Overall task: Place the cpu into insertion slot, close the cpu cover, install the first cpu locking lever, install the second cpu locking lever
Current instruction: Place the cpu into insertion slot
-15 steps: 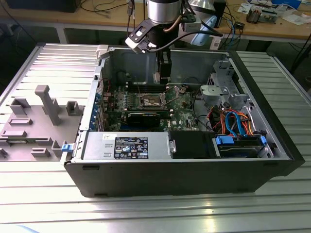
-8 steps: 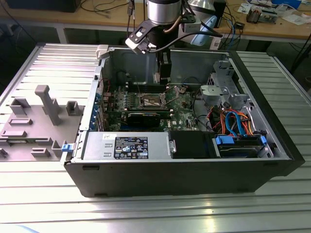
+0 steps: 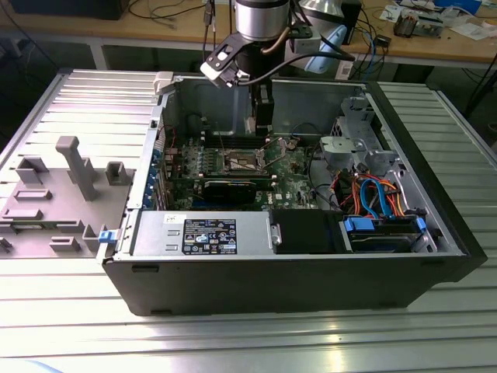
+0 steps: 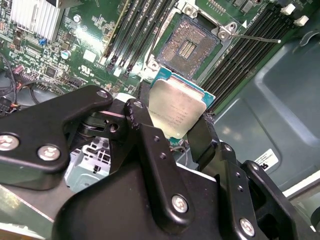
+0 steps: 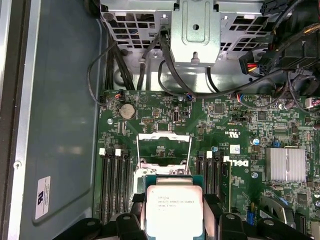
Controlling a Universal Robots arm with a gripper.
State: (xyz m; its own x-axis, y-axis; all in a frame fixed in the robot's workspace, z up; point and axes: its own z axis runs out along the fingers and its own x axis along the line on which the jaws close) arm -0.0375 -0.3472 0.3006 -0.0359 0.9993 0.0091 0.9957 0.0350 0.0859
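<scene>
My gripper [image 4: 172, 119] is shut on the cpu [image 4: 176, 111], a small square chip with a silver top, gripped by its two opposite edges between the black fingers [image 4: 141, 107]. The chip hangs tilted above the green motherboard, a short way off the insertion slot [image 4: 189, 46], whose dark pin field lies bare. In the first wrist view the cpu [image 5: 174, 207] covers the near part of the slot, and the cpu cover [image 5: 164, 136] stands swung open beyond it. A thin wire lever [image 4: 255, 37] sticks out beside the slot. In the exterior view the gripper [image 3: 262, 116] reaches down inside the case over the insertion slot [image 3: 242, 162].
Black memory slots [image 5: 116, 180] flank the socket on both sides. A finned heatsink [image 5: 286, 165] and a black card [image 3: 233, 187] sit nearby. The case walls [image 3: 225, 101], a drive cage [image 3: 353, 148] and cables [image 3: 373, 194] hem the board in. A grey fixture [image 3: 62, 186] lies outside the case.
</scene>
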